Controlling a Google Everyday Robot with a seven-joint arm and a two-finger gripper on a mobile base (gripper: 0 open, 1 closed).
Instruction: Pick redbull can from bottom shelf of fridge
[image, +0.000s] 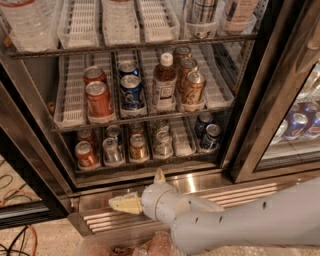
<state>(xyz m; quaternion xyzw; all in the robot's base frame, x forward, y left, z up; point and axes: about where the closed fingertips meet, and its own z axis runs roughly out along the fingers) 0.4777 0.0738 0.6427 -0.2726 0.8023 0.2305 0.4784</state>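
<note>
On bottom shelf (150, 165), slim silver-grey redbull can (113, 150); hand (135, 188) below it

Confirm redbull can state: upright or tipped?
Upright: the redbull can stands on the bottom shelf, silver top up. The hand is lower, in front of the fridge base, open and empty.

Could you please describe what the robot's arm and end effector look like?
The arm is a thick, smooth, pale grey-white tube with small dark dots along it, narrowing to a rounded wrist with a thin tan ring. The end effector, in front of the base of the fridge, has two pale cream, pointed fingers. No cables show.
</note>
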